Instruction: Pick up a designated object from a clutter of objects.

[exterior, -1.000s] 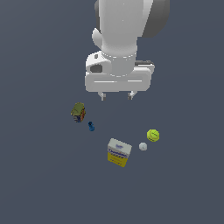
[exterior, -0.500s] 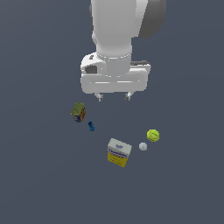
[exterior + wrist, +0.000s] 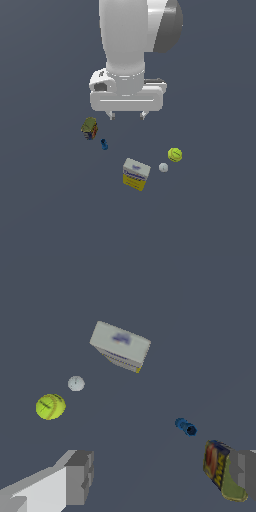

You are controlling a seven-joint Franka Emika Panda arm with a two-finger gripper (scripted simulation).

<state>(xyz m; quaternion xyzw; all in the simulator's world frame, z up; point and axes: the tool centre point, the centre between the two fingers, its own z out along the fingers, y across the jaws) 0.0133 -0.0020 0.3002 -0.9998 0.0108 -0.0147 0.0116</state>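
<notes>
Printing on the box (image 3: 135, 175) and can (image 3: 90, 128) is blurred, unreadable.

High exterior overview; nearer, perhaps oblique wrist view; same clutter.

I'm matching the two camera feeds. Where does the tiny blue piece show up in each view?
Exterior view: the blue piece stands just right of the can, toward the exterior view's left, below the claw.
Wrist view: the blue piece lies between the can and the box.
Shared landmark: the olive-brown can, its nearest neighbour in both views.
</notes>
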